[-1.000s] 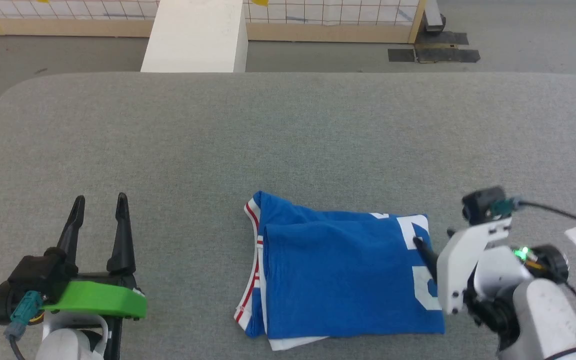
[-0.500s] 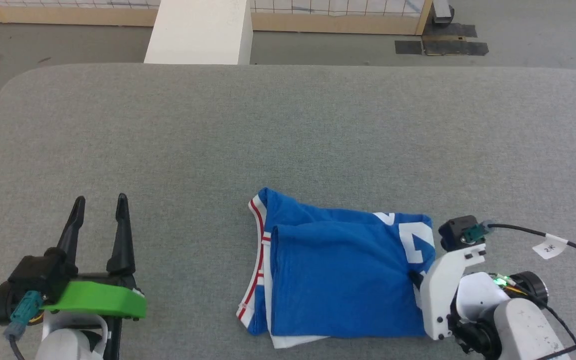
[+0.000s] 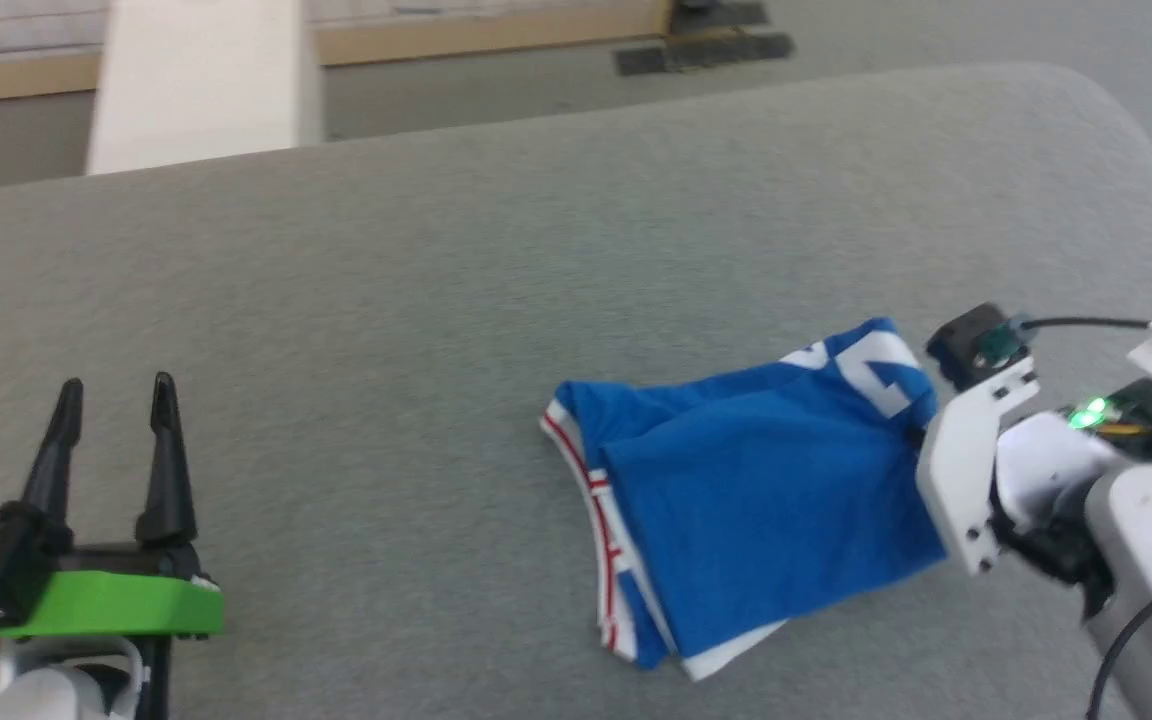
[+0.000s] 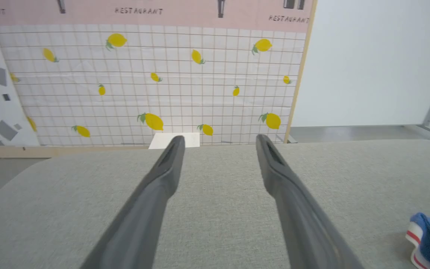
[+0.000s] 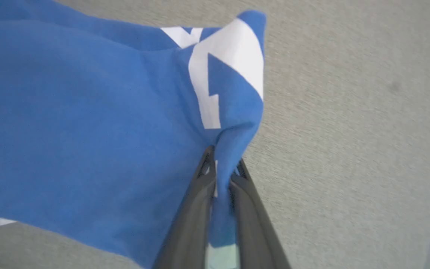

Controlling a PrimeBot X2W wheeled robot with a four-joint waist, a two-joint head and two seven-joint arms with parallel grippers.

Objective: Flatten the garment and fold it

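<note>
The garment (image 3: 766, 500) lay in a rough folded rectangle on the right half of the desk (image 3: 386, 300), near the front. It looked light, soft and limp, a smooth blue jersey knit that would sag and crease from any single hold. Its stacked layers would likely slide apart, so it was best taken at an edge or corner, through every layer. A white numeral (image 3: 866, 370) marked the right end and red-and-white striped trim (image 3: 591, 490) ran along the left. The right end effector (image 5: 220, 164) was closed on a bunched fold of that right edge. The left end effector (image 3: 116, 383) stood open, well apart, over the desk's coarse grey felt-like cover.
</note>
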